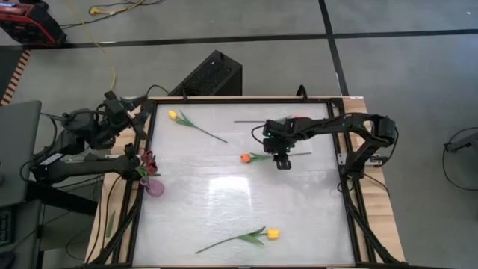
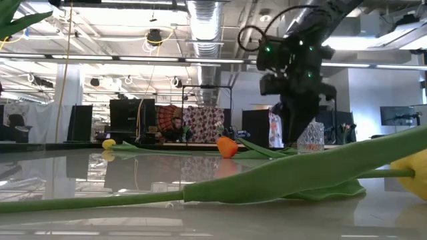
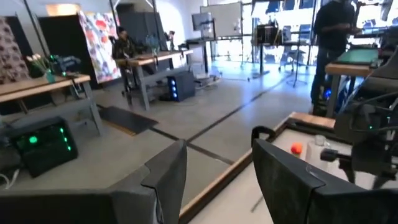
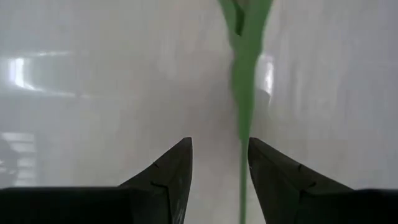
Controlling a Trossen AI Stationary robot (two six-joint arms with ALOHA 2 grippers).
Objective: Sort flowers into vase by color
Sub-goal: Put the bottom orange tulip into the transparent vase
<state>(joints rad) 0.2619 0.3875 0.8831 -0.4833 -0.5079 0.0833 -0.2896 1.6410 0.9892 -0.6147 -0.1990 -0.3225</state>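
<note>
Four loose tulips lie on the white counter [image 1: 224, 202] in the high view: a yellow tulip [image 1: 196, 125] near the far left corner, an orange tulip [image 1: 258, 157] at the middle, an orange-red one behind it, partly hidden by the right arm, and a second yellow tulip [image 1: 246, 237] near the front edge. At the counter's left edge stands a small purple vase [image 1: 154, 186] with dark red tulips [image 1: 148, 163] in it. The right gripper [image 1: 282, 161] hangs directly over the orange tulip's stem, just beside its head. The left gripper [image 1: 119, 104] waits off the counter's far left corner.

From the low view, the right gripper [image 2: 293, 127] stands low over the counter, right by the orange head [image 2: 227, 147], and the near yellow tulip's long leaf [image 2: 287, 177] stretches across the foreground.

Through the left wrist view, the left fingers [image 3: 165, 177] stand well apart with nothing between them, pointing out past the counter's wooden rim [image 3: 217, 186] into the room, where a person [image 3: 333, 37] stands at a bench.

Seen in the right wrist view, the right fingers [image 4: 171, 171] are parted, not yet gripping; the green stem [image 4: 245, 106] runs down beside the inner face of one finger.
</note>
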